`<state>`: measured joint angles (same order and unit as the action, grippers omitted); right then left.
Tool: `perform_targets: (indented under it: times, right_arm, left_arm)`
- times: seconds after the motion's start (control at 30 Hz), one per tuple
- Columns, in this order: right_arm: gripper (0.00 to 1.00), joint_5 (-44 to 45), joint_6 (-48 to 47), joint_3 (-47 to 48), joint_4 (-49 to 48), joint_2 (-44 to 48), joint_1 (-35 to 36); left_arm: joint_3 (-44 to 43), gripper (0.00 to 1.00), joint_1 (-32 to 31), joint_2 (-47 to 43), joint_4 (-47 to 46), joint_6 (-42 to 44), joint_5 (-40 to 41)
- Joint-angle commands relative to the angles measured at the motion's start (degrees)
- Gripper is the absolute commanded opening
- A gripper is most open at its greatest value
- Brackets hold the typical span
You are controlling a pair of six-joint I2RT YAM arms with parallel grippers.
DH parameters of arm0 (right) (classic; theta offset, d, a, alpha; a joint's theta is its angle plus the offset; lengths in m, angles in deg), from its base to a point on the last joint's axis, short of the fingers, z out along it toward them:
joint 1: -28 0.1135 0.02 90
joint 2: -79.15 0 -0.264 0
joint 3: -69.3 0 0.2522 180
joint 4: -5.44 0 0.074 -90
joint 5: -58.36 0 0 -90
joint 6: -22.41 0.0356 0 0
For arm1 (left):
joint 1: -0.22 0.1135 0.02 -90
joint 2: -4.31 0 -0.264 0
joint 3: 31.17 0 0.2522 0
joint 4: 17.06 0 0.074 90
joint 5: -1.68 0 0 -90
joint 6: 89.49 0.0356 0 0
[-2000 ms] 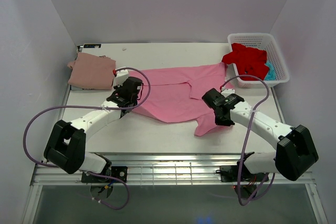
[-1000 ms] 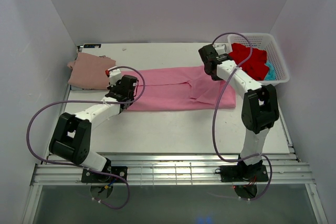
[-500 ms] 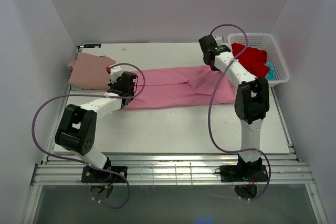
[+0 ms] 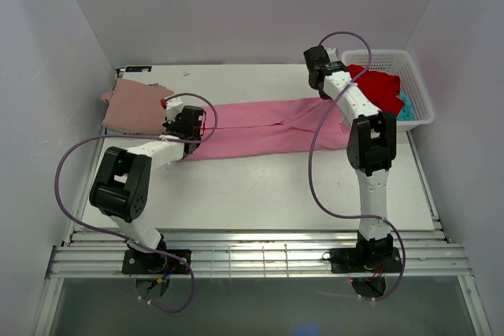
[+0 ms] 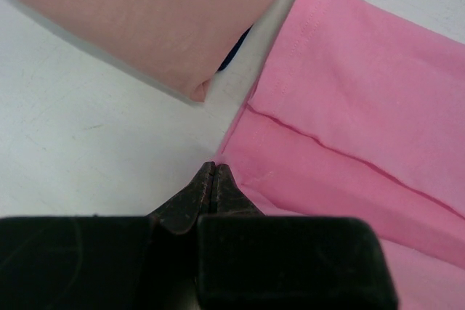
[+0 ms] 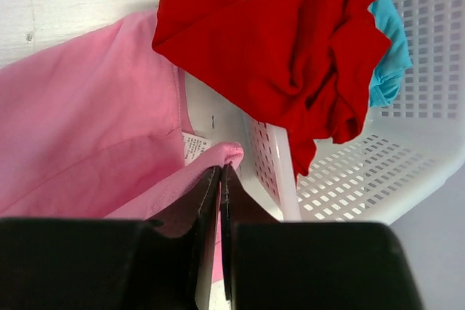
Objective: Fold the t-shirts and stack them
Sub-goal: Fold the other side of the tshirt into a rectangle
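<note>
A white table holds a bright pink t-shirt, which lies across the middle as a long folded band. At its left end a folded dusty rose t-shirt sits just beside it. At its right end stands a white latticed basket. A red t-shirt spills over the rim onto the pink cloth, with a teal t-shirt under it.

The left gripper has its jaws pressed together at the band's left corner. Whether cloth is caught there cannot be told. The right gripper pinches a pink fold beside the small white neck label.

Risks:
- A pull on the right end may drag the red sleeve out of the basket.
- A thin pinch may slip and let the fold open.
- An uneven pull may skew the band.
</note>
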<state>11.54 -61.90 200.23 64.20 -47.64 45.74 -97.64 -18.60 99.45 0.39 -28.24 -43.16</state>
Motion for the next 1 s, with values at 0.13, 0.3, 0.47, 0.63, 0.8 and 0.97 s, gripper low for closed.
perform_targets:
  times: [0.13,0.3,0.47,0.63,0.8,0.97]
  right_arm:
    - [0.08,0.0,-1.2,4.2,0.0,-3.6,-0.7]
    - [0.08,0.9,-2.1,4.1,-3.9,-4.6,-0.7]
    - [0.08,2.7,-4.5,5.7,-8.1,-4.6,-0.9]
    - [0.48,3.6,-7.6,8.8,-9.9,-5.9,-1.0]
    - [0.52,4.1,-6.7,-1.5,-14.4,2.0,-0.9]
    - [0.5,-9.0,-2.6,-18.3,-15.3,14.4,0.3]
  left_arm:
    - [-3.9,0.0,0.7,5.0,-3.2,3.4,-2.5]
    - [-4.9,0.0,0.8,7.2,-6.5,4.5,-1.5]
    - [-7.4,0.0,1.1,7.6,-6.9,5.5,1.1]
    - [-10.6,0.39,1.3,9.5,-4.1,5.5,1.8]
    - [-9.3,0.73,1.3,4.8,-1.6,1.1,4.1]
    - [-6.7,0.72,-4.3,-3.6,-2.8,-1.5,4.3]
